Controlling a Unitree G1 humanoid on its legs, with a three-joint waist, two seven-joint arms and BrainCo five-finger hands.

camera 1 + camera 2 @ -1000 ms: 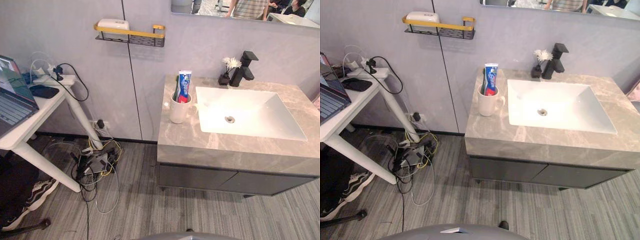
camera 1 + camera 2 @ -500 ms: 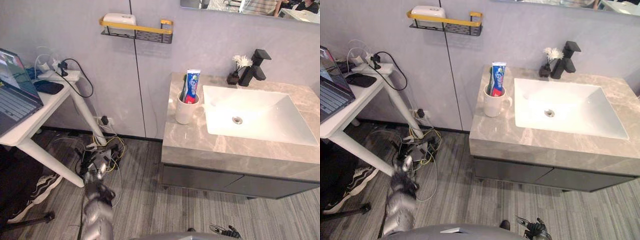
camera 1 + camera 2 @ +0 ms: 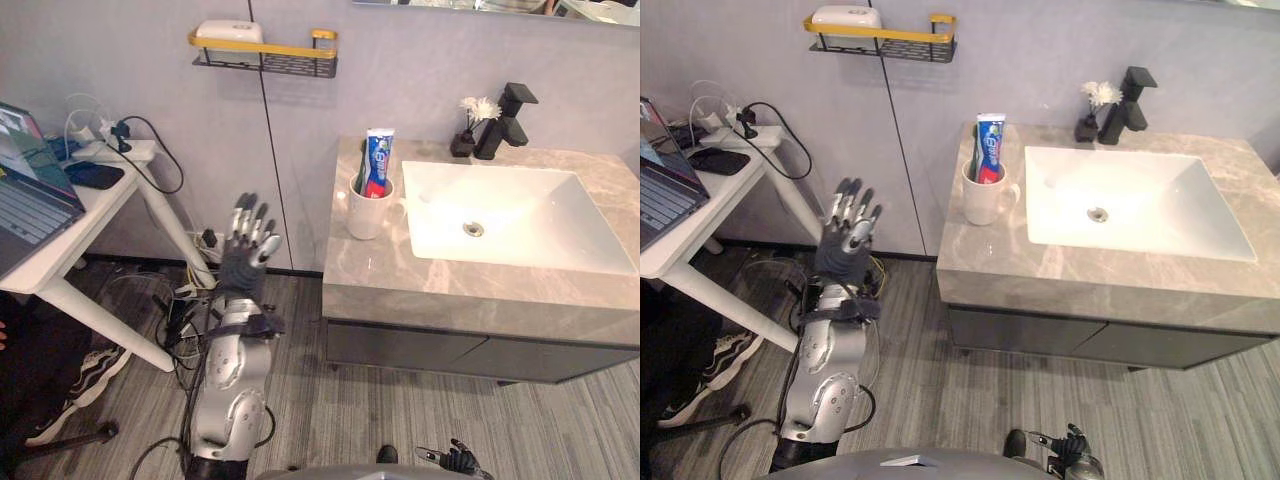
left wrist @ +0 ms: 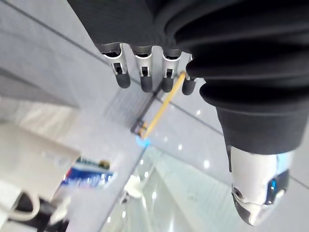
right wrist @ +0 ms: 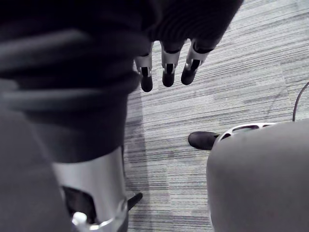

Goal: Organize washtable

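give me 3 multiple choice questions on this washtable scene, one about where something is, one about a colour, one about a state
1. Where does the toothpaste tube stand?
A. in the basin
B. in the white mug
C. on the wall shelf

2. What colour is the faucet?
A. black
B. chrome
C. gold

3. How is the left hand?
A. shut on the mug
B. shut on a cable
C. open, raised, holding nothing

Answers: 1 B, the tube sticks up out of the mug on the counter. 2 A, the faucet is black all over. 3 C, its fingers are straight, in the air to the left of the counter and touching nothing.
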